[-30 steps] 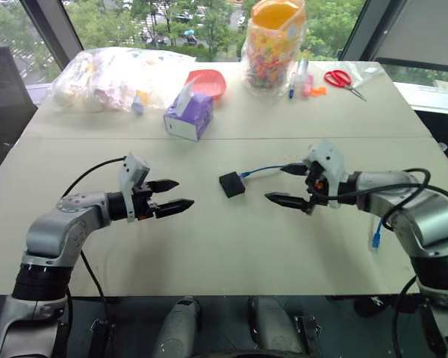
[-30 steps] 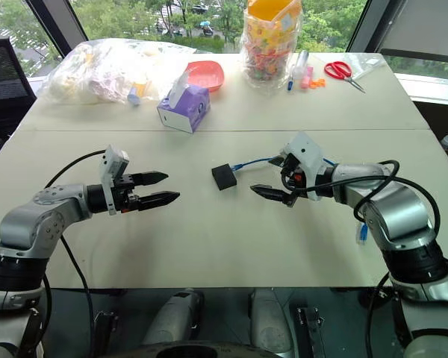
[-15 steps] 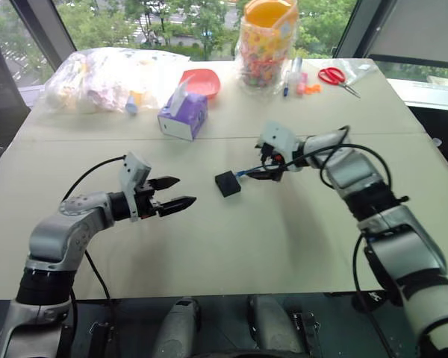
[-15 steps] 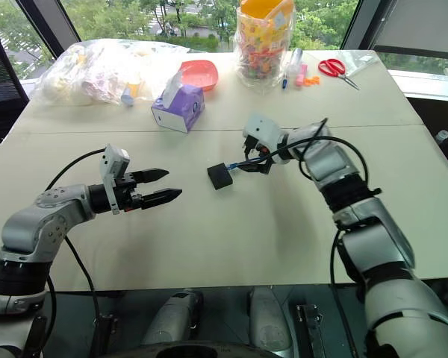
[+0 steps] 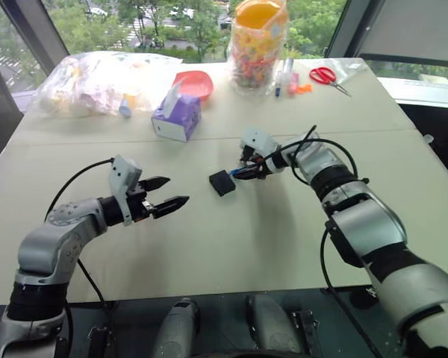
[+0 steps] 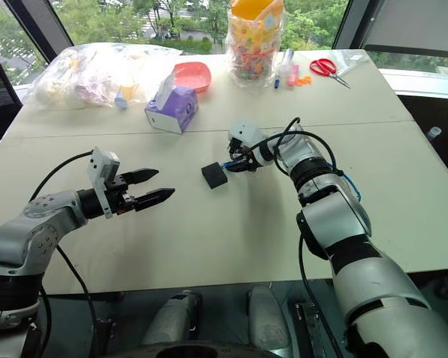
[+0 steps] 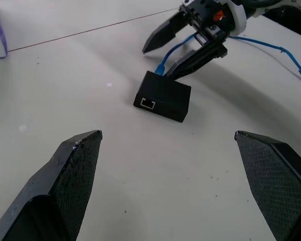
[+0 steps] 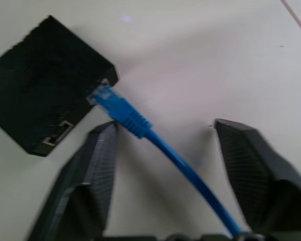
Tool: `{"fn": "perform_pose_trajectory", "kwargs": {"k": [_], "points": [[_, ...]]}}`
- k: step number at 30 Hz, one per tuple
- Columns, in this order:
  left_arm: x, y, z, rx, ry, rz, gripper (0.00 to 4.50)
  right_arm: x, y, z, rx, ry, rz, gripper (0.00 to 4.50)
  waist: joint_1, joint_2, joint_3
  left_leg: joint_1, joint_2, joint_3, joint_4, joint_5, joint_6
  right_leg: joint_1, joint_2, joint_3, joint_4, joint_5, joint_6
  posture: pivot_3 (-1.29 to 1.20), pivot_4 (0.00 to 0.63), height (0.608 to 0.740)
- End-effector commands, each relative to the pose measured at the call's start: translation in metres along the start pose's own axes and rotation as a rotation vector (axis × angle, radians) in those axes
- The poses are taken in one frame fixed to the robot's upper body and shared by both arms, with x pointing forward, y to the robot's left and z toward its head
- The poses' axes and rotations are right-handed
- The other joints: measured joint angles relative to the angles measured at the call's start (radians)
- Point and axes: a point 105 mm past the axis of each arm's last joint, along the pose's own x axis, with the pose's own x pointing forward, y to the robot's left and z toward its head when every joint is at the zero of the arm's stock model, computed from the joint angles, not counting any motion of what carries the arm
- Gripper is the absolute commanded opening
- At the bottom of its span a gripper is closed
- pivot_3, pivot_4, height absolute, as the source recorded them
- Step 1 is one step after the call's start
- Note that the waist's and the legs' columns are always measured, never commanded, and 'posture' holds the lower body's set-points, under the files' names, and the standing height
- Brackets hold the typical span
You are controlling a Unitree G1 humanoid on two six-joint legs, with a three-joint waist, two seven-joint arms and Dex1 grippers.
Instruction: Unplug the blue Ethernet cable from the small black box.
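No brand, label or writing can be read on anything here. The small black box [image 5: 222, 182] lies flat near the middle of the bench [image 5: 231, 246], with the blue Ethernet cable [image 8: 155, 143] plugged into one side — the plug is seated in its port. An empty port shows on another face of the box in the left wrist view.

The right gripper [image 5: 241, 171] sits just beside the box, at about 2 o'clock from it. Its fingers [image 8: 85, 186] are partly open and straddle the cable close behind the plug, one on each side, with a gap between each finger and the cord; one fingertip is almost at the box's edge, though contact cannot be made out.

The left gripper [image 5: 169, 193] hovers well apart from the box, at about 8 o'clock from it — its fingers [image 7: 65, 181] are spread wide and hold nothing, pointing toward the box.
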Motion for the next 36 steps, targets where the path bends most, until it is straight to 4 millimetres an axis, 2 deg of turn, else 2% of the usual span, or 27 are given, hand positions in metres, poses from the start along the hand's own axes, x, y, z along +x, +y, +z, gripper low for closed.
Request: {"fn": "perform_pose_trajectory", "kwargs": {"k": [1,3,4,8,10,13,17,20,23,28,34,35,36], "points": [[-0.004,-0.003,0.012,0.034,-0.036,-0.001,4.48,0.006,0.012,0.003,-0.02,0.023,0.08,1.1,0.0,0.0,0.0,0.001,0.0,0.0,0.0,0.0,0.0,0.0,0.0,0.0,0.001,0.0,0.0,0.0,0.15,0.74],[-0.003,-0.002,0.012,0.035,-0.036,0.0,4.48,0.005,0.014,0.005,-0.028,0.024,0.091,0.13,0.0,0.0,0.0,0.003,0.0,0.0,0.0,0.0,0.0,0.001,0.0,0.0,0.003,0.0,0.0,0.0,0.15,0.74],[-0.003,-0.002,0.013,0.035,-0.037,0.001,4.48,0.004,0.014,0.006,-0.034,0.024,0.094,0.06,0.001,0.0,0.0,0.003,0.0,0.0,0.0,0.0,0.0,0.001,0.0,0.0,0.004,0.0,0.0,0.0,0.15,0.74],[0.001,0.002,0.015,0.036,-0.036,-0.004,4.48,-0.011,0.011,0.021,-0.162,-0.002,0.03,0.06,0.004,0.0,0.0,0.002,0.0,0.0,0.0,0.0,0.0,0.001,0.0,0.0,0.004,0.0,0.0,0.0,0.15,0.74],[0.004,0.005,0.018,0.031,-0.04,-0.009,4.48,-0.026,0.006,0.039,-0.276,-0.074,-0.084,0.06,0.006,0.0,0.0,0.001,-0.001,0.0,0.001,0.0,0.0,0.0,0.0,0.0,0.004,0.0,0.0,0.0,0.15,0.74],[0.011,0.007,0.024,0.02,-0.052,-0.033,4.48,-0.053,0.01,0.063,-0.485,-0.209,-0.245,0.06,0.011,0.0,0.0,-0.006,-0.001,-0.001,0.004,0.0,0.0,-0.006,0.0,0.0,0.006,0.0,0.0,0.0,0.15,0.74],[0.023,0.003,0.039,-0.002,-0.08,-0.101,4.48,-0.082,0.018,0.069,-0.604,-0.27,-0.417,0.06,0.026,0.0,0.0,-0.01,-0.001,-0.001,0.006,0.0,-0.001,-0.011,0.0,0.0,0.008,0.0,0.0,0.0,0.15,0.74],[0.031,0.001,0.051,-0.035,-0.105,-0.15,4.48,-0.097,0.03,0.072,-0.683,-0.302,-0.489,0.06,0.029,0.0,0.0,-0.01,-0.001,-0.001,0.006,0.0,-0.001,-0.01,-0.001,0.0,0.008,0.0,0.0,0.0,0.15,0.74],[0.037,-0.007,0.061,-0.078,-0.121,-0.244,4.48,-0.103,0.046,0.078,-0.731,-0.358,-0.511,0.06,0.027,0.0,0.0,-0.01,-0.001,0.0,0.007,0.0,-0.001,-0.01,-0.001,0.0,0.008,0.0,0.0,0.0,0.15,0.74],[0.042,-0.012,0.072,-0.112,-0.136,-0.304,4.48,-0.101,0.058,0.079,-0.815,-0.354,-0.516,0.06,0.027,-0.001,0.0,-0.01,-0.001,0.0,0.007,0.0,0.0,-0.01,0.0,0.001,0.008,0.0,0.0,0.0,0.15,0.74],[0.045,-0.018,0.073,-0.118,-0.136,-0.365,4.48,-0.1,0.07,0.085,-0.884,-0.393,-0.504,0.06,0.029,-0.001,0.0,-0.01,-0.001,0.0,0.008,0.0,0.0,-0.01,-0.001,0.001,0.008,0.0,0.0,0.0,0.15,0.74],[0.045,-0.018,0.074,-0.118,-0.141,-0.367,3.92,-0.099,0.071,0.085,-0.895,-0.394,-0.498,0.0,0.029,-0.001,0.0,-0.01,-0.001,0.0,0.008,0.0,0.0,-0.01,-0.001,0.001,0.008,0.0,0.0,0.0,0.15,0.74],[0.045,-0.018,0.074,-0.119,-0.144,-0.37,3.61,-0.099,0.073,0.085,-0.901,-0.395,-0.495,0.0,0.028,-0.001,0.0,-0.01,-0.001,0.0,0.008,0.0,0.0,-0.01,-0.001,0.001,0.008,0.0,0.0,0.0,0.15,0.74]]}}
